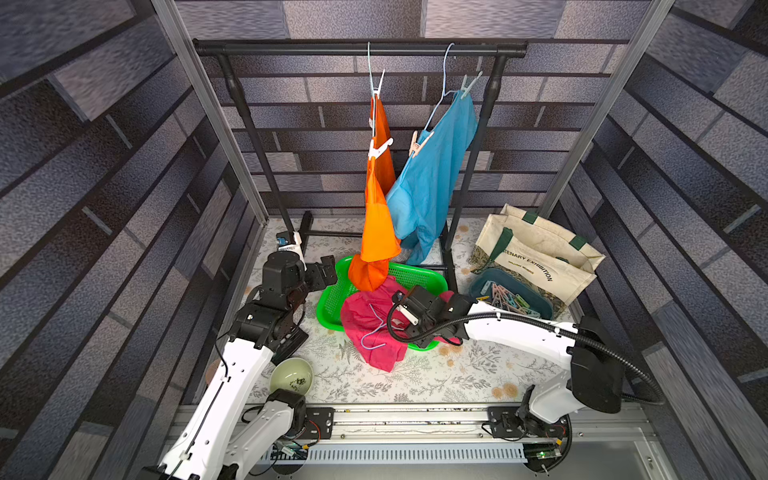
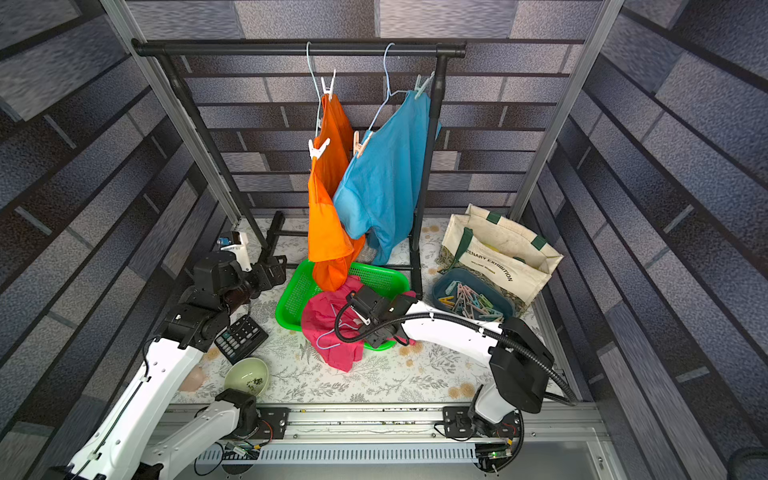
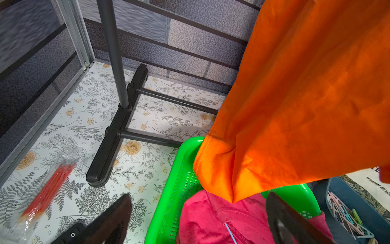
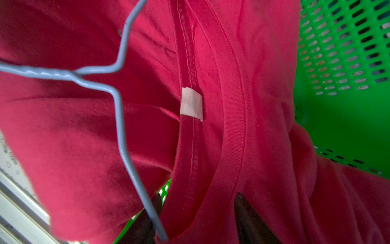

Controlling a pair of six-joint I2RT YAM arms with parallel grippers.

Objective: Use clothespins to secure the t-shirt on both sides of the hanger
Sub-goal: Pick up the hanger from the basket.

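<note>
The pink t-shirt [image 1: 370,320] [image 2: 328,328] lies crumpled over the near rim of the green basket, with a light blue wire hanger [image 1: 376,330] [image 4: 120,118] on top of it. My right gripper [image 1: 397,309] [image 4: 199,202] is down at the shirt's collar, open. Collar fabric lies between its fingers, and the hanger wire crosses one fingertip [image 4: 156,202]. The clothespins [image 1: 513,301] [image 2: 469,301] [image 3: 346,217] lie heaped in a dark blue tray to the right. My left gripper [image 1: 322,270] [image 3: 196,213] hangs wide open and empty above the basket's left rim.
A black rack [image 1: 357,48] carries an orange shirt [image 1: 376,232] and a blue shirt [image 1: 432,178], each pinned to its hanger. The green basket [image 1: 332,299] stands below them. A tote bag [image 1: 536,253] stands behind the tray. A bowl [image 1: 291,376], a calculator [image 2: 241,336] and a packet of red sticks [image 3: 46,190] lie at the left.
</note>
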